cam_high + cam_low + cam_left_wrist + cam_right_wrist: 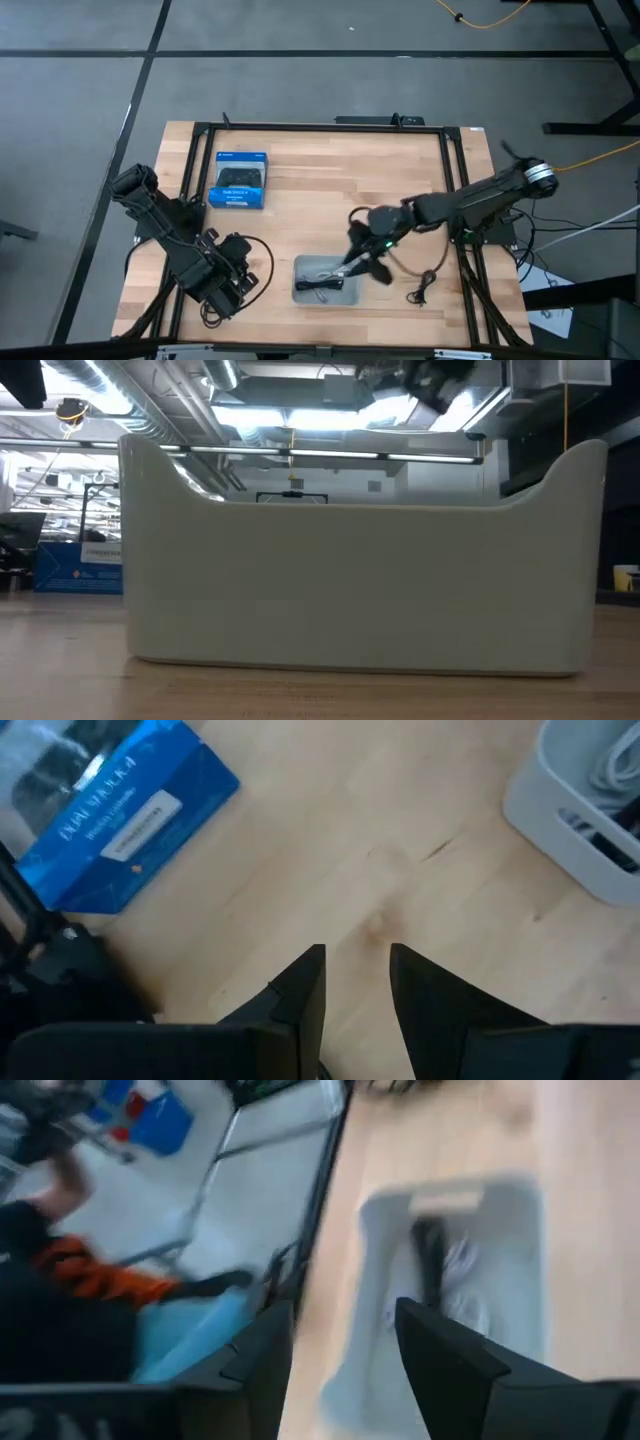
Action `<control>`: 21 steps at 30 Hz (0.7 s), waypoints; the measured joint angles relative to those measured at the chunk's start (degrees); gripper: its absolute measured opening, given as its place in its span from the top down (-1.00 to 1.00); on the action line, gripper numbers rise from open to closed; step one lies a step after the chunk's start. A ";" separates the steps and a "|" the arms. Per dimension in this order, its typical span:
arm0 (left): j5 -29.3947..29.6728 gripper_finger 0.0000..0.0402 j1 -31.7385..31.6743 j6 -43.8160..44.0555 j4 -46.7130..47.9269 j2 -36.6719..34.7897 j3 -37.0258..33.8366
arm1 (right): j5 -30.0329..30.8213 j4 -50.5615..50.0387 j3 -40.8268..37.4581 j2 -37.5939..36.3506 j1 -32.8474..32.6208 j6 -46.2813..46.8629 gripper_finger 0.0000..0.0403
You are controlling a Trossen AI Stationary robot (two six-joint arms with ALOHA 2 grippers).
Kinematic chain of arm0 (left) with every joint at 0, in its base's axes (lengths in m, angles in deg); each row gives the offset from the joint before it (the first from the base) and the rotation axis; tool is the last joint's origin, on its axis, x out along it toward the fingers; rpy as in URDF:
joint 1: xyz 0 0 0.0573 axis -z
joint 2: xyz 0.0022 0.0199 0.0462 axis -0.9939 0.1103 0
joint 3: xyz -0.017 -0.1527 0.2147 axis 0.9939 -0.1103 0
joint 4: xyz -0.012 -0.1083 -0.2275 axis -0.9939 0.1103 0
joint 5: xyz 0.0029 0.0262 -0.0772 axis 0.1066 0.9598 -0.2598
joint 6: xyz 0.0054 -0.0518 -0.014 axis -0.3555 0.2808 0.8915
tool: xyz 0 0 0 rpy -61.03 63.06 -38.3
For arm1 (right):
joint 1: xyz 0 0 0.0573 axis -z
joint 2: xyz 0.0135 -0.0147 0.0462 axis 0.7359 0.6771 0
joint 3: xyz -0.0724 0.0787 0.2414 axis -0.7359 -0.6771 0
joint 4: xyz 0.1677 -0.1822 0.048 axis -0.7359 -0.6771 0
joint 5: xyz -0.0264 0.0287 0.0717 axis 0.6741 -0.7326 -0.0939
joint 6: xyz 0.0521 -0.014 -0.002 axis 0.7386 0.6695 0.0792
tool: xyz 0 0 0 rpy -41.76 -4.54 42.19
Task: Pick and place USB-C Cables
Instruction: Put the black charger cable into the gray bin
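Right claw (362,262) — over tray's (300,292) coiled black and pale cables (322,283)

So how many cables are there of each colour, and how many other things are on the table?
Black cables: 2, the inside black cable lying in the tray and the loose black cable on the table
Pale cable: 1, in the tray
Grey tray: 1
Blue box: 1
Total: 5
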 joint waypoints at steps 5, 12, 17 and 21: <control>-0.13 0.47 0.53 1.34 -0.14 -0.04 0.00 | -2.55 -16.52 0.02 -7.81 0.13 -2.10 0.10; 0.26 0.47 1.44 1.53 -1.24 -0.04 0.00 | 11.26 -33.96 0.02 -12.13 -3.08 5.90 0.10; 0.42 0.47 1.69 1.57 -3.62 -0.04 0.00 | 13.22 -45.20 0.02 -12.22 -6.71 15.59 0.10; 1.11 0.47 1.69 1.62 -5.08 -0.04 0.00 | 13.26 -50.58 0.02 -12.22 -10.53 20.36 0.10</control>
